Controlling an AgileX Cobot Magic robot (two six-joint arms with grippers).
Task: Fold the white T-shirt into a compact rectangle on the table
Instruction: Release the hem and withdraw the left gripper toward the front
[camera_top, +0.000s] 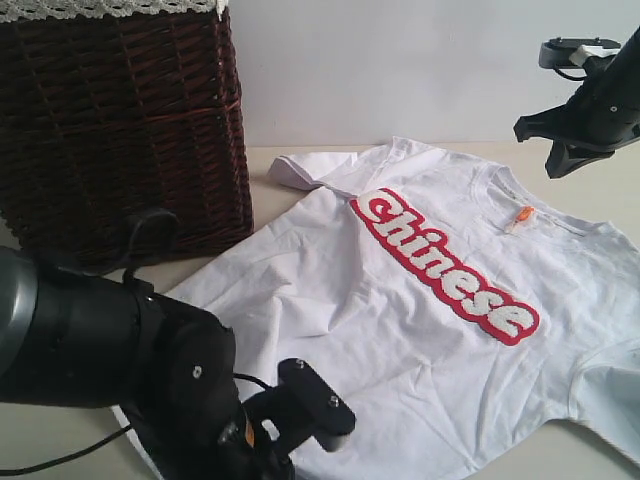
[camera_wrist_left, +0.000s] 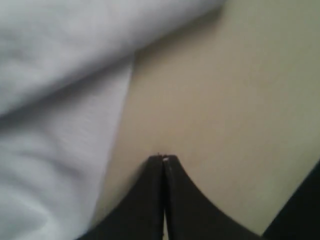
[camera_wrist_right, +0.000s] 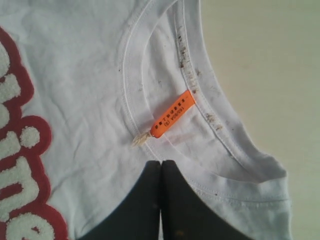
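your left arm (camera_top: 100, 350) nearest; left fingers (camera_wrist_left: 147, 200) pressed together, empty, over desk (camera_wrist_left: 225, 100); right fingers (camera_wrist_right: 142, 200) likewise, above orange tag (camera_wrist_right: 173, 114) of white t-shirt (camera_top: 380, 335).

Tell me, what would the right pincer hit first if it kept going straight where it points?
Probably the white T-shirt, at its collar beside the orange tag; how far off the cloth lies is unclear.

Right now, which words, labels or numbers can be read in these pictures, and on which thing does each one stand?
"Chinese": large white fuzzy letters with red outline, across the chest of the white short-sleeved T-shirt.
Small orange tag at the collar: it carries dark print, but this is too small to read.
Dark brown wicker basket: no text visible.
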